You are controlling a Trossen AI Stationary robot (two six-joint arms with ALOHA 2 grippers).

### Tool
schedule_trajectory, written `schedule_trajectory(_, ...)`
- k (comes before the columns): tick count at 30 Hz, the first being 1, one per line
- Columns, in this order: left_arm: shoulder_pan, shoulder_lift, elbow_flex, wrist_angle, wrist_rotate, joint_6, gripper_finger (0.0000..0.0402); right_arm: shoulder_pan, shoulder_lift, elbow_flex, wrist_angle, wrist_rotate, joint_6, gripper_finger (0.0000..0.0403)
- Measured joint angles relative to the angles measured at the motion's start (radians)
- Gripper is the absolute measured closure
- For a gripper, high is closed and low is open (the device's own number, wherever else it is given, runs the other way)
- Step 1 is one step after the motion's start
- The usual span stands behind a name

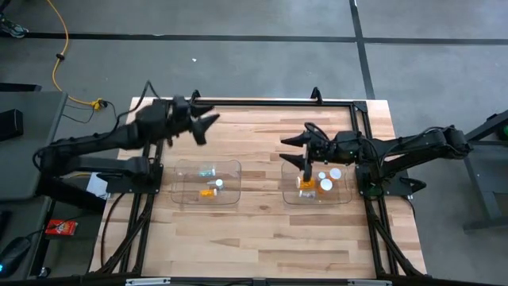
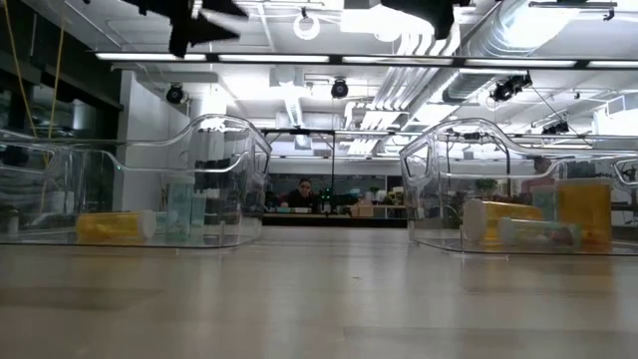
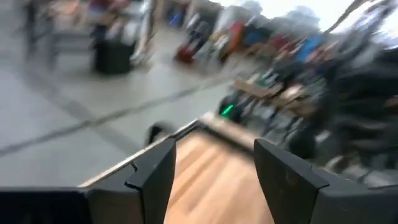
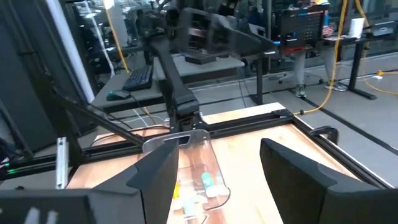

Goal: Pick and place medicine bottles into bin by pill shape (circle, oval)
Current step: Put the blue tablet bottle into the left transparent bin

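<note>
Pale wooden plank worktop bordered by a black metal frame. Grey floor crossed by dark lines beyond its far edge. Yellow cable runs across the floor at far left. Small red box lies at near left. A seated person is visible in the room behind.

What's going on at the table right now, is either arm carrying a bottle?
Neither. Both grippers are open and empty, up off the table. The left gripper hovers behind the left bin; the right gripper hangs by the right bin's far left corner. All visible bottles sit in the bins: about three in the left, including an orange bottle, and several in the right, including one upright orange one.
</note>
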Motion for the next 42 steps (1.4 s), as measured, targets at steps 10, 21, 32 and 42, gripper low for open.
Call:
schedule_trajectory(10,0.47,0.27,0.237,-0.582,0.139,0.071,0.0139,0.0,0.0,0.0,-0.003,0.016,0.025,0.0183)
schedule_trajectory(21,0.571,0.639,0.314,-0.726,0.223,0.036,0.0118,0.0,0.0,0.0,-0.011,0.016,0.084,0.0183)
schedule_trajectory(32,0.54,0.761,0.316,-0.74,0.108,-0.023,0.0124,0.0,0.0,0.0,-0.014,0.046,0.128,0.0183)
schedule_trajectory(42,0.54,0.839,0.316,-0.76,0.129,-0.045,0.0162,0.0,0.0,0.0,-0.014,0.047,0.161,0.0183)
